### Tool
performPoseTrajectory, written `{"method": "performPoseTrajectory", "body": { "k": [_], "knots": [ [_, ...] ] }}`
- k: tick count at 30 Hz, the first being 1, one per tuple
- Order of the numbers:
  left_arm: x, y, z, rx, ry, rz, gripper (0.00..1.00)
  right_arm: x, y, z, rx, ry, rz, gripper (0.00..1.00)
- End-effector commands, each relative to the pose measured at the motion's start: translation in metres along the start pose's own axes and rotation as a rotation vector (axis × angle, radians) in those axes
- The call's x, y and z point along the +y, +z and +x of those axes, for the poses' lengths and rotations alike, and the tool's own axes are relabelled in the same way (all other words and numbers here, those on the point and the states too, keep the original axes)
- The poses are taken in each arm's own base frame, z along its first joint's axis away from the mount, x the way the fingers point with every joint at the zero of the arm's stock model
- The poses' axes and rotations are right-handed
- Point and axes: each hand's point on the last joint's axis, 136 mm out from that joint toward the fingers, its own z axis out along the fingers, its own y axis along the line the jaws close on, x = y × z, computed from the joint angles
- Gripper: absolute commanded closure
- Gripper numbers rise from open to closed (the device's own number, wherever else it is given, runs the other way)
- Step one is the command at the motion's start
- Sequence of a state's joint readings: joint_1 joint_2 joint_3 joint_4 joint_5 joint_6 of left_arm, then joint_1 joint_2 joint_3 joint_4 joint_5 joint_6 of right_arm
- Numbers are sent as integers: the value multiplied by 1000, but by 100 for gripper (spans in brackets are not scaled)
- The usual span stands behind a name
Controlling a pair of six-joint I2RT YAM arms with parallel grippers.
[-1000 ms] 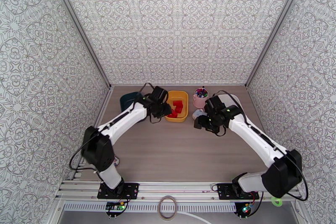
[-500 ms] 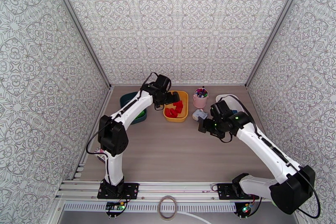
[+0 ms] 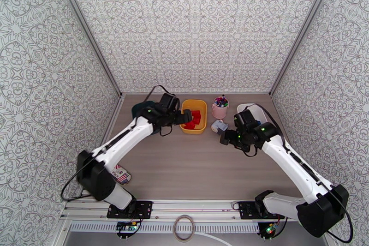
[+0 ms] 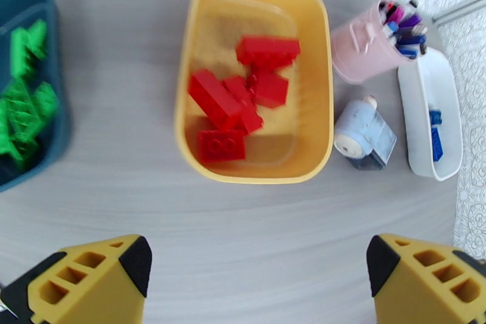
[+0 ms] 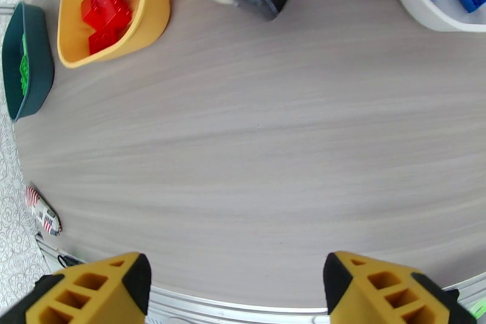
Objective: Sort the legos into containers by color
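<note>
The grey wooden bench [image 5: 273, 137] lies under both arms. The left end effector [image 4: 258, 261] has its jaws wide apart with nothing between them, and the right end effector [image 5: 237, 279] is also apart and empty. Straight ahead of the left one is the yellow tub [image 4: 184, 94], with red legos [image 4: 240, 100] piled inside. Left of that, the dark teal tub [image 4: 58, 76] is cut off by the frame edge and holds blurred green legos [image 4: 21, 112]. Far to the right, the white tub [image 4: 434, 173] holds blue legos [image 4: 436, 143], too small to count.
</note>
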State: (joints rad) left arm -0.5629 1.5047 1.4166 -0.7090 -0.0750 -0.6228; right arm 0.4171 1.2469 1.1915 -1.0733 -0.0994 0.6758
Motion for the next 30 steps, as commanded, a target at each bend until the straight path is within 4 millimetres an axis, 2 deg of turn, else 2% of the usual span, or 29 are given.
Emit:
{"method": "performPoseTrajectory", "body": {
  "k": [1, 5, 8, 10, 11, 13, 14, 15, 16, 18, 20, 22, 27, 30],
  "knots": [
    [22, -36, -32, -184, 44, -59, 1, -2, -16, -25, -78, -41, 28, 19],
    [46, -73, -55, -328, 71, -75, 1, -5, -42, -55, -208, -67, 55, 19],
    [66, -98, -70, -454, 106, -121, 1, -17, -70, -80, -352, -73, 144, 17],
    [78, -113, -79, -562, 169, -184, 1, -28, -89, -97, -461, -48, 215, 15],
    [79, -121, -83, -638, 227, -201, 1, -27, -95, -105, -508, -74, 225, 14],
    [89, -131, -83, -772, 280, -237, 1, -29, -101, -117, -593, -83, 242, 13],
    [97, -138, -80, -834, 273, -251, 1, -36, -104, -125, -670, -59, 269, 18],
    [101, -143, -76, -886, 299, -250, 1, -44, -108, -131, -756, -24, 292, 16],
    [104, -145, -75, -918, 320, -249, 1, -45, -112, -134, -802, -32, 288, 3],
    [133, -139, -72, -877, 258, -336, 1, -37, -118, -137, -887, -122, 246, 1],
    [160, -126, -64, -803, 235, -431, 1, -38, -119, -141, -976, -143, 232, 1],
    [187, -111, -52, -764, 216, -539, 1, -43, -111, -146, -1045, -170, 242, 1],
    [244, -63, -16, -604, 194, -675, 1, -84, -49, -151, -968, -137, 361, 1],
    [274, -42, 5, -536, 157, -724, 1, -104, -13, -152, -923, -171, 428, 1]
  ]
}}
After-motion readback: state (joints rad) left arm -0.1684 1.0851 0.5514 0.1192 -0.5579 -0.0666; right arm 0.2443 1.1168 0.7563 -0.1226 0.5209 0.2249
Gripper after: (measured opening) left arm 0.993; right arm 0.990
